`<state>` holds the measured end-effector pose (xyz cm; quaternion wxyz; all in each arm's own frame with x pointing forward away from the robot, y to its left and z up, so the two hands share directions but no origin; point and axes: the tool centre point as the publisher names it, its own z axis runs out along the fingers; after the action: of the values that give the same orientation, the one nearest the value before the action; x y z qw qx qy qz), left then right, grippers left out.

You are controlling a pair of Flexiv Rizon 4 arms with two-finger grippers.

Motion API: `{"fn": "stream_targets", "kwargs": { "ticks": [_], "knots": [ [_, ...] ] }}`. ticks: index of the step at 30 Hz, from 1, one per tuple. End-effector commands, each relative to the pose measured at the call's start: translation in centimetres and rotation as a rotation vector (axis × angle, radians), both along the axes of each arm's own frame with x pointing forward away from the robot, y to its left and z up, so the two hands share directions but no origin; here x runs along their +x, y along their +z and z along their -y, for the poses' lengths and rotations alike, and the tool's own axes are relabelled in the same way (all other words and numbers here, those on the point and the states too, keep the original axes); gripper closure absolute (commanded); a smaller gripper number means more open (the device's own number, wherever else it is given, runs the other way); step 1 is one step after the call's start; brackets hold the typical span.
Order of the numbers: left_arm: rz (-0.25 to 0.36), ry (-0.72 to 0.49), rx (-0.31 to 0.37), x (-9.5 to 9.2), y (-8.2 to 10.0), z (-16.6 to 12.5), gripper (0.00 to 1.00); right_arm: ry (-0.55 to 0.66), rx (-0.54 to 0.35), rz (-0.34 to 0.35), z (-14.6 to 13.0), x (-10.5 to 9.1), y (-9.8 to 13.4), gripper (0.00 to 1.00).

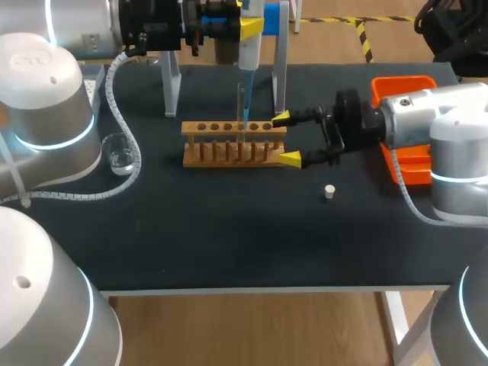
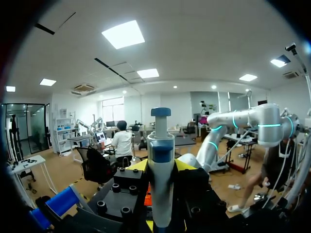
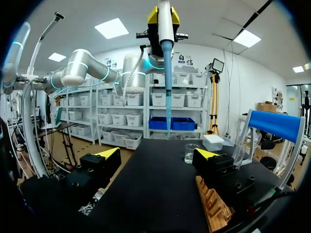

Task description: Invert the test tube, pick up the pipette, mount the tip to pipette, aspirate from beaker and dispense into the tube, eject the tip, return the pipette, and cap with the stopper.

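My left gripper (image 1: 248,29) is shut on the white and blue pipette (image 1: 250,46) and holds it upright over the wooden tube rack (image 1: 232,145). The pipette's blue tip (image 1: 245,114) points down into the rack, beside a clear test tube (image 1: 240,103) standing there. In the left wrist view the pipette (image 2: 160,160) stands between the yellow fingertips (image 2: 138,166). My right gripper (image 1: 287,139) is open at the rack's right end. From the right wrist the pipette (image 3: 166,58) hangs ahead of that gripper (image 3: 158,154). A small white stopper (image 1: 329,191) lies on the mat.
A glass beaker (image 1: 120,152) with clear liquid stands at the left, also seen as the beaker (image 3: 190,153) in the right wrist view. An orange tray (image 1: 408,164) sits at the right edge. The pipette stand's legs (image 1: 280,65) rise behind the rack.
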<state>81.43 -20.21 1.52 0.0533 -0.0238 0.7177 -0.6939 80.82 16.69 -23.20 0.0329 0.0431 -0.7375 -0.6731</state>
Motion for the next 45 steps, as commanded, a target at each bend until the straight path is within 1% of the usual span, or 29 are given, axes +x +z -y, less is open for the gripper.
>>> {"fn": "stream_targets", "kwargs": {
  "ticks": [1,20,25,29,34,37,39,45],
  "knots": [
    [0.001,-0.001,-0.001,0.0,0.0,0.0,1.00,0.001,-0.001,0.000,0.1,0.0,0.0,0.00],
    [0.001,-0.001,-0.001,0.0,0.0,0.0,1.00,0.001,-0.001,0.000,0.1,0.0,0.0,0.00],
    [0.028,0.049,0.001,-0.1,-1.0,-2.8,1.00,0.001,-0.001,0.000,0.1,0.0,0.0,0.00],
    [0.064,0.090,0.009,-0.3,-1.8,-5.6,1.00,0.001,-0.001,0.000,0.1,0.0,0.0,0.00],
    [0.083,0.170,0.021,-0.1,-3.0,-9.6,1.00,0.001,-0.001,0.000,0.1,0.0,0.0,0.00],
    [0.080,0.215,0.034,0.6,-3.9,-12.1,1.00,0.001,-0.001,0.000,0.1,0.0,0.0,0.00],
    [0.076,0.237,0.046,1.0,-4.3,-13.2,1.00,0.001,-0.001,0.000,0.1,0.0,0.0,0.00],
    [0.072,0.282,0.052,2.9,-5.7,-16.4,1.00,0.001,-0.001,0.000,0.1,0.0,0.0,0.00]
  ]
}}
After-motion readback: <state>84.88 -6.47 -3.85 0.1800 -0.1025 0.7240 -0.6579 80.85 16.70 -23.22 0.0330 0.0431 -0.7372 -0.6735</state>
